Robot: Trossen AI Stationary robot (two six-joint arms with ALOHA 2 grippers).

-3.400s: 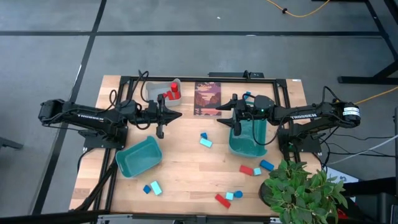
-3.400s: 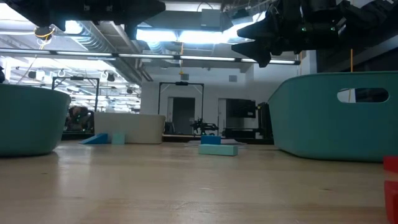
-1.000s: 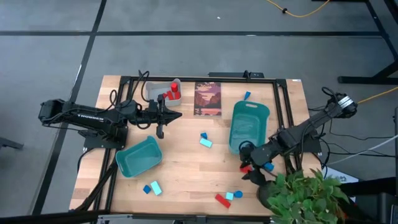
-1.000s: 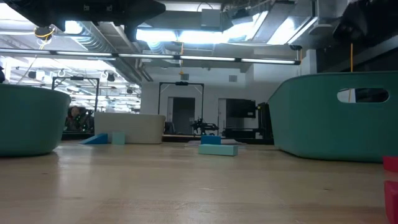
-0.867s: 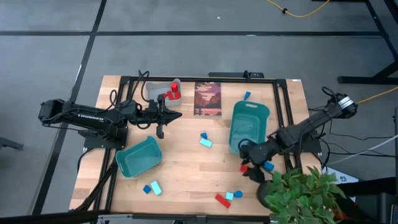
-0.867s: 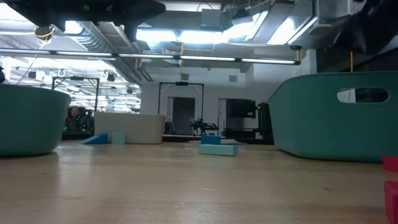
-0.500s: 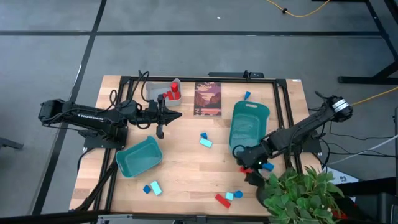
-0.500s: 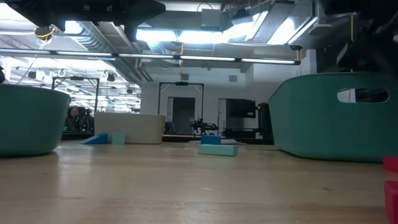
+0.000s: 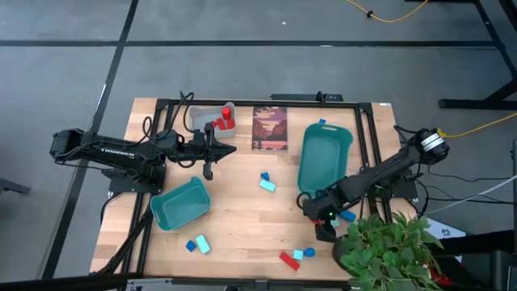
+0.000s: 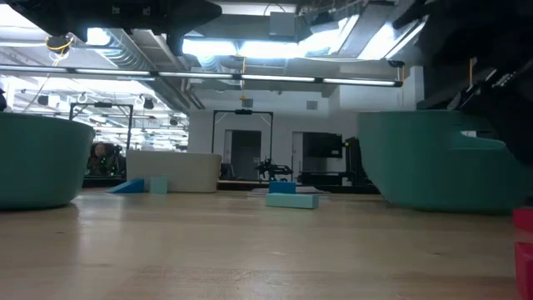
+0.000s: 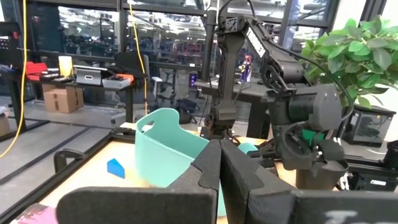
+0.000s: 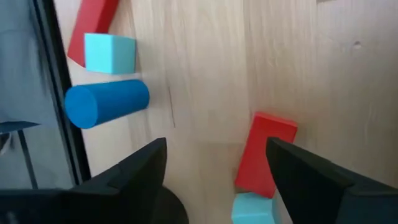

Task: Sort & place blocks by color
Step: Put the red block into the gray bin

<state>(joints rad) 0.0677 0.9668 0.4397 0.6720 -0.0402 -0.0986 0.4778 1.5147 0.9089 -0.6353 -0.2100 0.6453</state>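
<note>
Right gripper [image 9: 321,220] sits low over the wood table [image 9: 242,218] at lower right of the high view, fingers spread apart, nothing between them. In the right wrist view the two dark fingers [image 12: 140,165] frame a red rectangular block [image 12: 264,152] with a light cyan cube [image 12: 252,208] touching its end. Farther off in the same view: a dark blue cylinder block [image 12: 106,102], a light cyan cube [image 12: 109,53] just beside it, and a red bar [image 12: 92,28] touching that cube.

Left gripper [image 9: 208,168] hovers at upper-left centre of the high view, near the grey rectangular bin [image 9: 202,117], fingers pressed together, empty; the left wrist view shows its fingers [image 11: 208,177] touching each other.

Red blocks [image 9: 220,122] sit in the grey bin. A large teal plastic bin [image 9: 325,166] lies right of centre, just above the right gripper; a smaller teal bin [image 9: 180,204] is at lower left. The dark picture card [image 9: 270,128] lies at top centre. A dark blue block and a light cyan block [image 9: 266,181] lie mid-table. A blue and cyan pair [image 9: 198,243] lies below the smaller teal bin. A small blue block [image 9: 321,123] is at the top edge of the large teal bin. A green potted plant [image 9: 392,250] fills the lower right corner.
</note>
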